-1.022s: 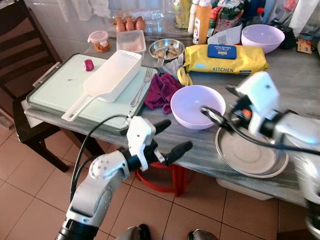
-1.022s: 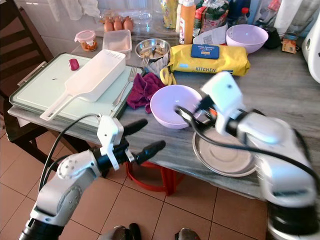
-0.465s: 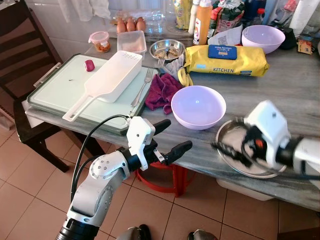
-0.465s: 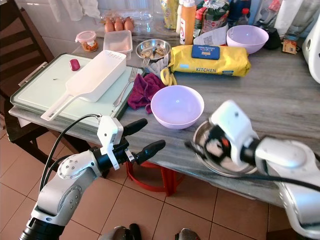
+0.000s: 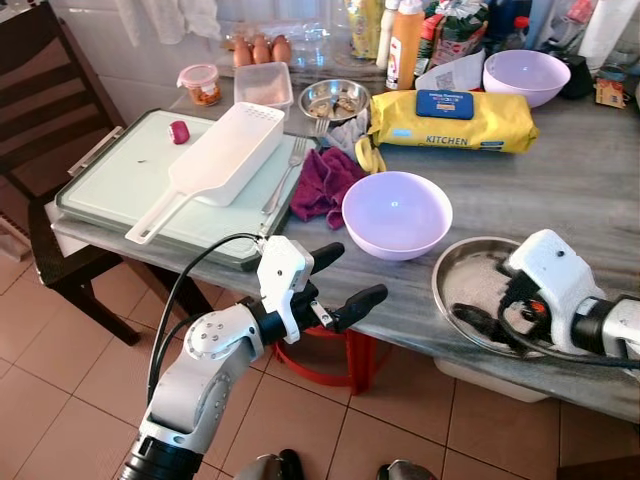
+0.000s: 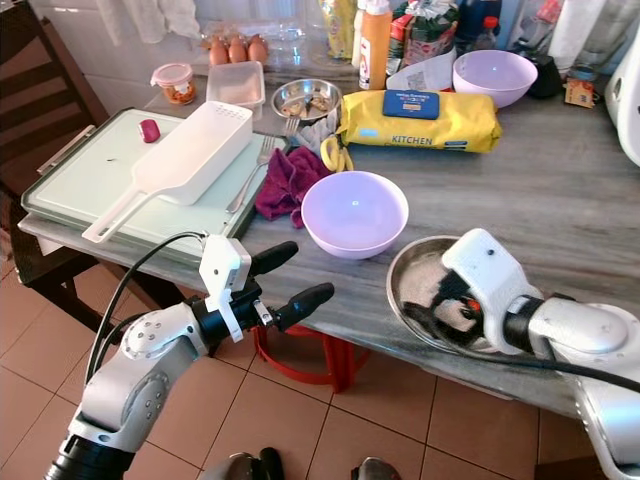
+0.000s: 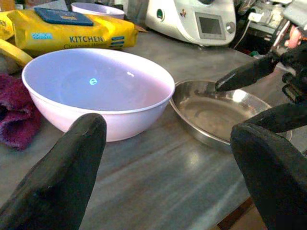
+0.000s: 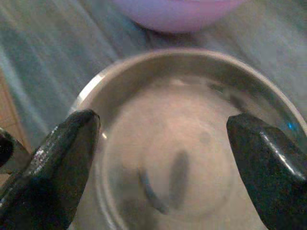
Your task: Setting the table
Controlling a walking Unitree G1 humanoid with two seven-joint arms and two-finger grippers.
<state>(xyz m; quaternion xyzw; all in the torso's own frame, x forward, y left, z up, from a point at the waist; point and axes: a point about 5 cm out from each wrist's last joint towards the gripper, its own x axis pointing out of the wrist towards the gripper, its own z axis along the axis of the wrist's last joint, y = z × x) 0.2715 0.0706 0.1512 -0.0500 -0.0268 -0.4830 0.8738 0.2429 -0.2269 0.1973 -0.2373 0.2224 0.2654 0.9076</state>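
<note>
Right tool [image 6: 435, 318] hangs spread wide over the steel plate [image 5: 462, 283] at the surface's [image 5: 590, 190] near right edge, gripping nothing. Left tool [image 5: 345, 275], also open, waits off the near edge. Lilac bowl [image 5: 396, 212] sits just left; fork [image 5: 286, 172] untouched, so setting looks barely begun.

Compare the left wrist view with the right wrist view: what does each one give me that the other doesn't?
Left wrist view alone: the yellow KITCHEN pack, the maroon cloth, a white appliance with a screen, and the right gripper with open jaws, over the steel plate. Right wrist view alone: the plate's inside from directly above, with floor tiles past the table edge. Both share the plate, the lilac bowl and grey tabletop.
</note>
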